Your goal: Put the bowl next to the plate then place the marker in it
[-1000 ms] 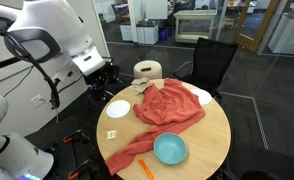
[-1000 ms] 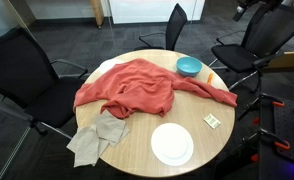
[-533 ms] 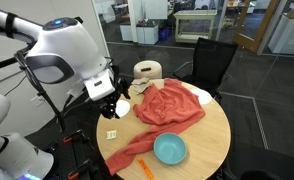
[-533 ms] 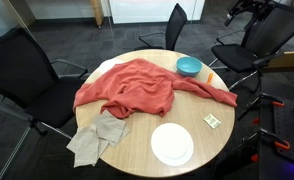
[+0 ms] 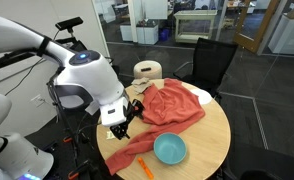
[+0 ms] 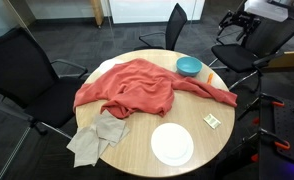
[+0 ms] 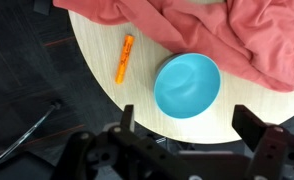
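Note:
The light blue bowl (image 7: 187,85) sits empty near the table edge, just past the red cloth; it shows in both exterior views (image 5: 170,150) (image 6: 189,67). The orange marker (image 7: 124,58) lies flat on the wood beside the bowl, close to the rim of the table (image 5: 146,168). The white plate (image 6: 172,144) lies on the opposite side of the table; my arm hides it in an exterior view. My gripper (image 7: 192,125) (image 5: 122,120) is open and empty, above the table edge just short of the bowl.
A large red cloth (image 6: 137,88) covers the middle of the round wooden table (image 6: 137,158). A grey rag (image 6: 97,138) hangs off the edge near the plate, and a small packet (image 6: 212,120) lies beside the plate. Black chairs (image 6: 27,70) surround the table.
My arm has swung from off the table's side in over its edge and lowered toward the bowl. It now covers the plate in an exterior view. Nothing on the table has moved.

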`<state>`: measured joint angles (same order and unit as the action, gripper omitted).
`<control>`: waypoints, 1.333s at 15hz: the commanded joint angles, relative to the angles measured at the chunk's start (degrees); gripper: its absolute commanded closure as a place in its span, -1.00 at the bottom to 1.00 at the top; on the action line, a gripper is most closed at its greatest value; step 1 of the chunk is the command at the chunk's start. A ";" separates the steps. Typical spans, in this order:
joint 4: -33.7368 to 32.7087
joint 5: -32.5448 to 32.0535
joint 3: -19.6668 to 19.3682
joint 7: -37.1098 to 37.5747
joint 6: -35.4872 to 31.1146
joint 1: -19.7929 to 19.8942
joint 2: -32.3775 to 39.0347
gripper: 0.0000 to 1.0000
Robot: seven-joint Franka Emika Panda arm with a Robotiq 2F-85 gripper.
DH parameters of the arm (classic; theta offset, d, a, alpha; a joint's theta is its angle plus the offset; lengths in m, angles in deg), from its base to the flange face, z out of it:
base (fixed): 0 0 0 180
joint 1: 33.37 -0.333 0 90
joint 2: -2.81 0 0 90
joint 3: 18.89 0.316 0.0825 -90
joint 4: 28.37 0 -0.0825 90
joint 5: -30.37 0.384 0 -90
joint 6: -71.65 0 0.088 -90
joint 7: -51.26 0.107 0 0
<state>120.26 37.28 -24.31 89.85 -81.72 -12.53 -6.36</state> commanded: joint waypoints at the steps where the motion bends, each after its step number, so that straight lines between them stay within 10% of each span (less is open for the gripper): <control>1: -3.11 -1.07 -2.54 3.95 -2.47 -0.79 7.42 -1.00; 10: -1.31 -0.56 -3.93 1.54 -2.34 -2.67 5.16 -1.00; 20: -14.53 2.86 -6.22 3.60 -3.56 -6.09 24.54 -1.00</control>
<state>111.56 37.79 -28.99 92.15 -84.28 -16.22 10.53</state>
